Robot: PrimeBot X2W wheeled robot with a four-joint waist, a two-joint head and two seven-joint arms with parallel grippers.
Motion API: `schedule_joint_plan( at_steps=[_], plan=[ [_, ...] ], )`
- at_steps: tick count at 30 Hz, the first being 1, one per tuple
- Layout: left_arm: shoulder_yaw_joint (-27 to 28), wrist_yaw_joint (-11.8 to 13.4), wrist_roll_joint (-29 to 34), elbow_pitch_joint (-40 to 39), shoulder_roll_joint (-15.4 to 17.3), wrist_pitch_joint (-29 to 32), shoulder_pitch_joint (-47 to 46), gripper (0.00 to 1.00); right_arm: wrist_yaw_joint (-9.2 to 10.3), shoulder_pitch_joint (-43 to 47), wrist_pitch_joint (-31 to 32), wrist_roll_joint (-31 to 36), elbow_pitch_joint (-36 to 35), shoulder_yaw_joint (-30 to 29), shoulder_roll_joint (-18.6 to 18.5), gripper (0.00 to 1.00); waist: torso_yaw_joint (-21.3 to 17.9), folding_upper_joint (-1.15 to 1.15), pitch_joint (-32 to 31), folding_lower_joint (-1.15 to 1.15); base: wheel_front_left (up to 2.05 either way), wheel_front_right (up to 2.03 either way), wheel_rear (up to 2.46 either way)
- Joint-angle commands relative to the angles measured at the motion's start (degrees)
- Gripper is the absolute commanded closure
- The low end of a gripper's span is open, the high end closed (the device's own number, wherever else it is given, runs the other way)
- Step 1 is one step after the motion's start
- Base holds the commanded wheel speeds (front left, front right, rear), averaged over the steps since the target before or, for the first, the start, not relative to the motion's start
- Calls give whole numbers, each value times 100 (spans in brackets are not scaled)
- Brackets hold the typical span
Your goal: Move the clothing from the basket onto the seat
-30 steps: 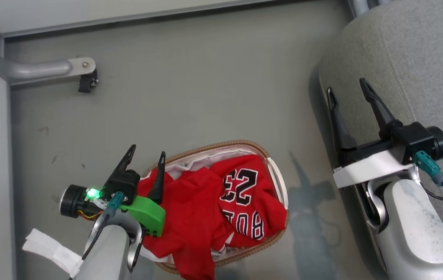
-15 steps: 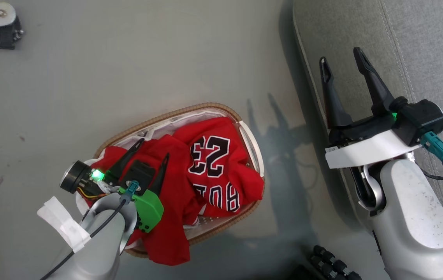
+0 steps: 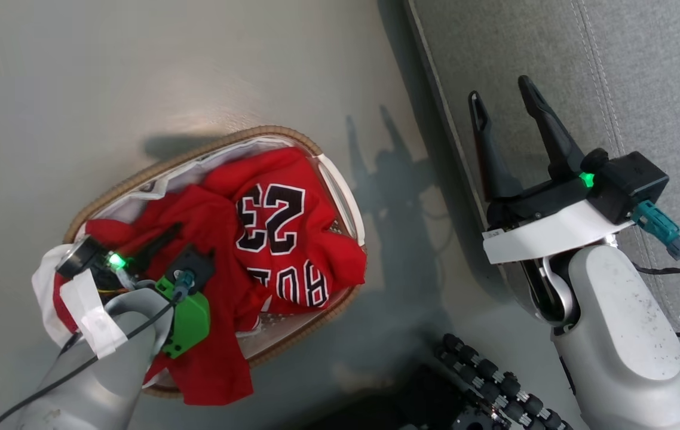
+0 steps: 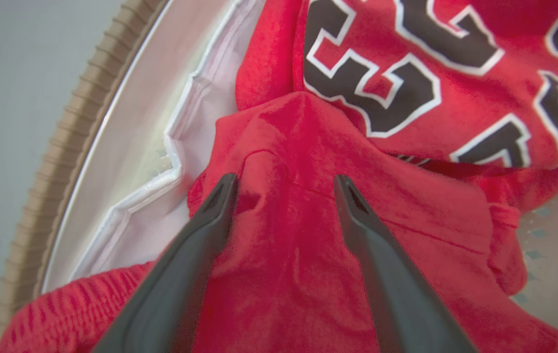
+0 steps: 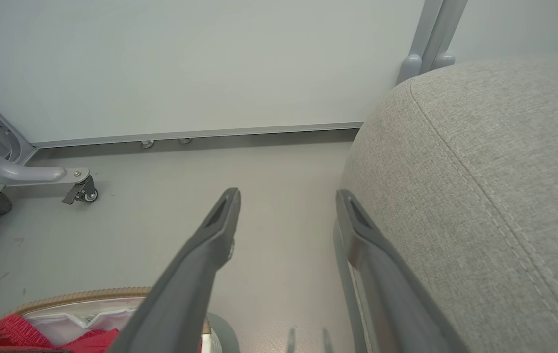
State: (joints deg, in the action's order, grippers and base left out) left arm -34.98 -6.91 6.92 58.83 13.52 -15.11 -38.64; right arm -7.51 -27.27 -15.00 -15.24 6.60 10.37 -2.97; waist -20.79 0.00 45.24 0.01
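The basket (image 3: 208, 146) stands on the grey floor, cream with a brown rim (image 4: 63, 147). It is full of the red clothing (image 3: 220, 215), and the numbered jersey (image 3: 280, 221) lies on top at the right. My left gripper (image 4: 285, 180) reaches down into the basket and is open. Its fingertips press into a raised fold of red garment (image 4: 289, 147) that sits between them, with the jaws apart. My right gripper (image 3: 500, 89) hangs open and empty over the front edge of the seat (image 3: 555, 48), the grey sofa at the right (image 5: 480, 171).
A white sheet (image 4: 161, 147) lines the basket under the red garments. Black rollers of my own base (image 3: 489, 382) show at the bottom. A castor on a metal frame leg (image 5: 80, 189) stands at the far wall (image 5: 210, 63). Bare floor (image 3: 394, 197) separates basket and seat.
The head camera has tipped down and turned, shifting the whole picture. My left gripper has dropped from the basket's left rim down into the red clothing. The right gripper stays open at the seat's edge.
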Motion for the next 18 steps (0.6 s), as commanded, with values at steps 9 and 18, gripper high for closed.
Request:
schedule_joint_plan(
  at_steps=[9,18],
  plan=[
    [-105,58,-48,1028,-161,139,-480,100,4,-47,-27,-162,58,112,0,0,-202,0,191,-1,0,0,0],
    [-35,49,-367,1031,-451,-10,-171,100,4,56,-27,-10,189,15,-4,0,-31,0,-373,-1,0,0,0]
  ],
)
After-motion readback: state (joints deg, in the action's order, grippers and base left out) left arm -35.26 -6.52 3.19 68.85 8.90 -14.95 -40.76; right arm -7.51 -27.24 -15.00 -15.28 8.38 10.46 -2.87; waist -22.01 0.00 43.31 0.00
